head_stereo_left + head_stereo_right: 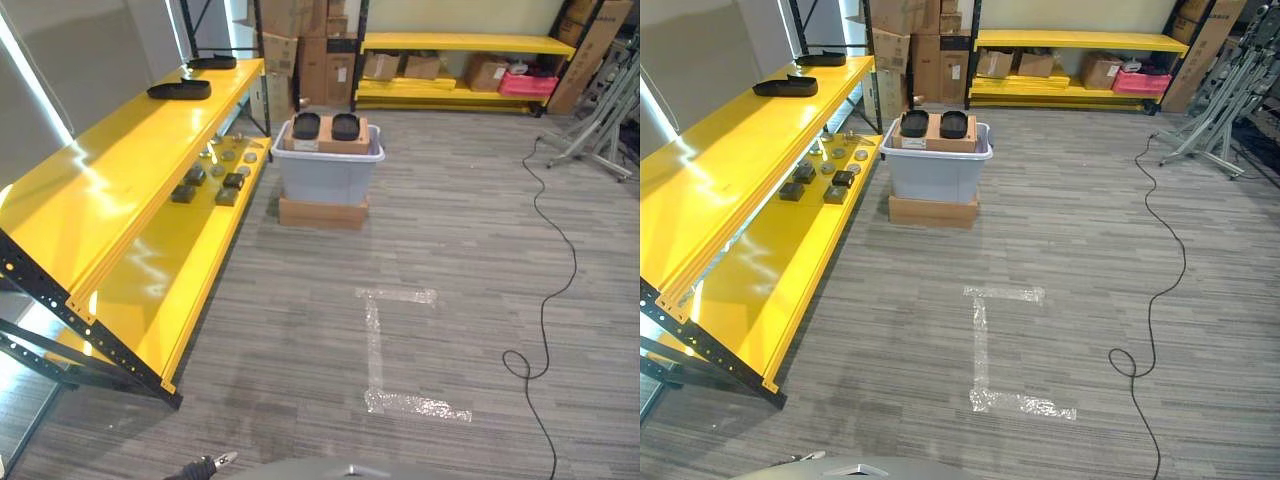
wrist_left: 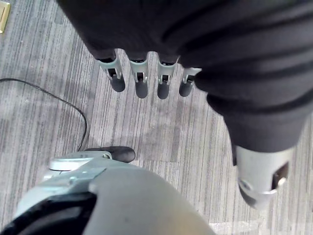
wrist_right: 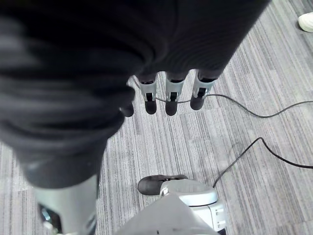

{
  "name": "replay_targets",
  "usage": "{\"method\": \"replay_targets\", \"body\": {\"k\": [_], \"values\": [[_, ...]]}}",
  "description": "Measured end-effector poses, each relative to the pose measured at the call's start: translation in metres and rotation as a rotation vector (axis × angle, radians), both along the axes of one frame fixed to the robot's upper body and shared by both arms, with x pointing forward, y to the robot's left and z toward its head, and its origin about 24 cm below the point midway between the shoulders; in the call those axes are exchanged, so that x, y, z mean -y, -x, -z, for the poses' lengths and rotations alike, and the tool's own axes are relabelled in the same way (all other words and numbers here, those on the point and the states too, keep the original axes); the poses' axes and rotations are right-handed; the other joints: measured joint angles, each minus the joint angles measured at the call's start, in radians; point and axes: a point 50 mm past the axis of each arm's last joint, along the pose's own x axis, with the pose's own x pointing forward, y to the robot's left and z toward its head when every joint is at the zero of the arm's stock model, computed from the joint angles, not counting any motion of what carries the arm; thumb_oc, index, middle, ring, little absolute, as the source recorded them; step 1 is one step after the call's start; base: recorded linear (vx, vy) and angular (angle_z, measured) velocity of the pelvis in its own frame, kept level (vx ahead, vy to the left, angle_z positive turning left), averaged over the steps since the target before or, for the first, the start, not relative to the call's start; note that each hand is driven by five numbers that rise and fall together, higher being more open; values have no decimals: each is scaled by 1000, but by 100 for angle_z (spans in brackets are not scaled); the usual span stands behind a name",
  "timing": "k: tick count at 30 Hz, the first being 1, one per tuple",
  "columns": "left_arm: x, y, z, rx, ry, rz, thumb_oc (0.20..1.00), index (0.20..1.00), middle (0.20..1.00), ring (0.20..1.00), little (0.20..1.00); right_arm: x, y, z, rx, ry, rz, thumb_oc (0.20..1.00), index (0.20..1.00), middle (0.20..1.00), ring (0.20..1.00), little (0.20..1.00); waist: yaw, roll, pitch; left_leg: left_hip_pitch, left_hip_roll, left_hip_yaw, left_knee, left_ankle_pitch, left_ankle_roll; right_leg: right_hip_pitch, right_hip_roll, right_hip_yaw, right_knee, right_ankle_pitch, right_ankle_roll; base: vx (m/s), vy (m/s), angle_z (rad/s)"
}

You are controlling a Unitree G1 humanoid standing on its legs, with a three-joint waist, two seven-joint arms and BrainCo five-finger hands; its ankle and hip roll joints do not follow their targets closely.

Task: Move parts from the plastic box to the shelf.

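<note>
Your left hand [image 2: 146, 81] and right hand [image 3: 168, 95] hung open, fingers straight, holding nothing. The grey plastic box [image 1: 326, 172] stood beside the long yellow metal shelf [image 1: 120, 180], carrying two black oval parts [image 1: 325, 126].

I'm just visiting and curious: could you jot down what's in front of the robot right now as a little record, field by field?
Plastic box: grey plastic box on a flat carton, ahead on the floor
In the box: brown carton with two black parts on top
Shelf: yellow shelf on the robot's left
Upper level: two black trays
Lower level: small dark parts and round discs
Left hand: left hand empty, fingers straight, over the floor
Right hand: right hand empty, fingers straight, over the floor
Floor: tape mark
</note>
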Motion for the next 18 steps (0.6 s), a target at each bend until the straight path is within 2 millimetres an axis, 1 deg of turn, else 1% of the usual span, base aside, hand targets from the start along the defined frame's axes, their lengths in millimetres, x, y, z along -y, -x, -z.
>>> {"method": "replay_targets", "body": {"k": [6, 10, 13, 18], "values": [[0, 0, 0, 2, -5, -1, 1000, 1000, 1000, 1000, 1000, 0, 1, 0, 2, 0, 0, 1000, 1000, 1000, 1000, 1000, -3, 1, 0, -1, 0, 0, 0, 0, 0, -1, 0, 0, 0, 0, 0, 0, 0, 0], [-2, 0, 0, 4, -32, -16, 1000, 1000, 1000, 1000, 1000, 0, 2, 0, 0, -2, 0, 1000, 1000, 1000, 1000, 1000, -3, 3, -2, -1, 0, 0, 0, 0, 0, -1, 0, 0, 0, 0, 0, 0, 0, 0], [-6, 1, 0, -3, -95, -30, 1000, 1000, 1000, 1000, 1000, 0, 2, 0, -1, -2, 1, 1000, 1000, 1000, 1000, 1000, -3, 0, 0, -1, 0, 0, 0, 0, 0, -1, 0, 0, 0, 0, 0, 0, 0, 0], [-8, 1, -1, -1, -110, -47, 1000, 1000, 1000, 1000, 1000, 0, 3, 0, 0, -4, 8, 1000, 1000, 1000, 1000, 1000, -3, -1, 1, -1, 0, 0, 0, 0, 0, -1, 0, 0, 0, 0, 0, 0, 0, 0]]}}
